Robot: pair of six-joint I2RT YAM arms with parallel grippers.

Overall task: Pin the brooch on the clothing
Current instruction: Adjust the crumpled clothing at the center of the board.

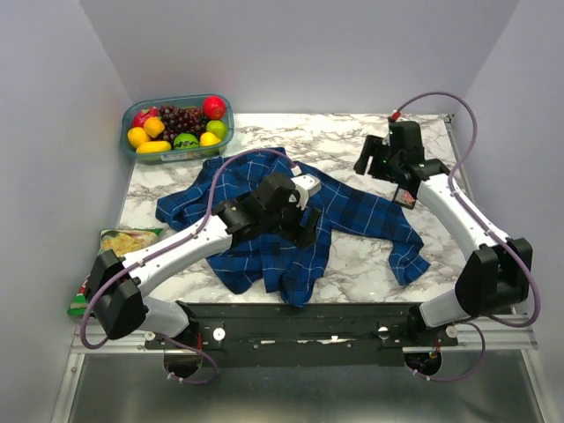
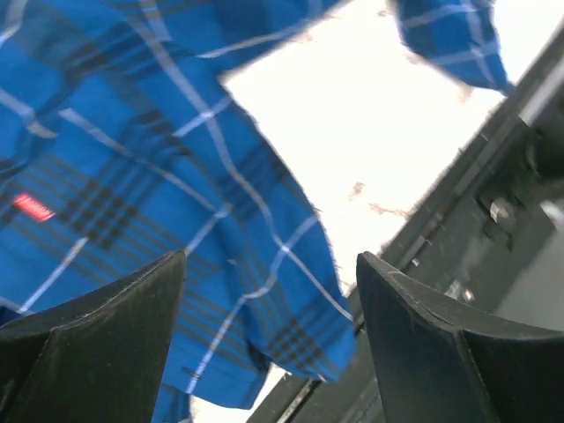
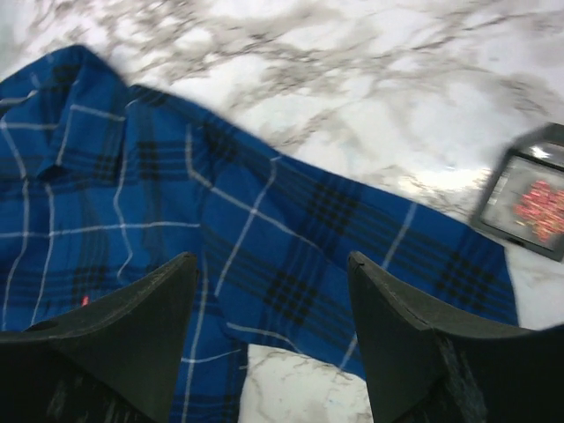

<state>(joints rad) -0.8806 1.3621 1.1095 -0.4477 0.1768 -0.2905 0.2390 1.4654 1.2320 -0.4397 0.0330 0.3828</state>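
The clothing [image 1: 291, 225], a blue plaid shirt, lies crumpled across the middle of the marble table [image 1: 352, 141]. The brooch [image 3: 539, 198] is a small salmon-red shape lying inside an open black square case [image 3: 527, 204] on the marble, just right of a sleeve. In the top view the case [image 1: 404, 197] sits beside the right arm. My left gripper [image 2: 269, 257] hovers open over the middle of the shirt, with nothing between its fingers. My right gripper [image 3: 270, 257] hangs open above the sleeve [image 3: 335, 220], left of the case, holding nothing.
A clear container of fruit [image 1: 176, 128] stands at the back left. A snack bag [image 1: 123, 240] lies at the left edge. The black mounting rail [image 1: 300, 322] runs along the near edge, close under the shirt's hem.
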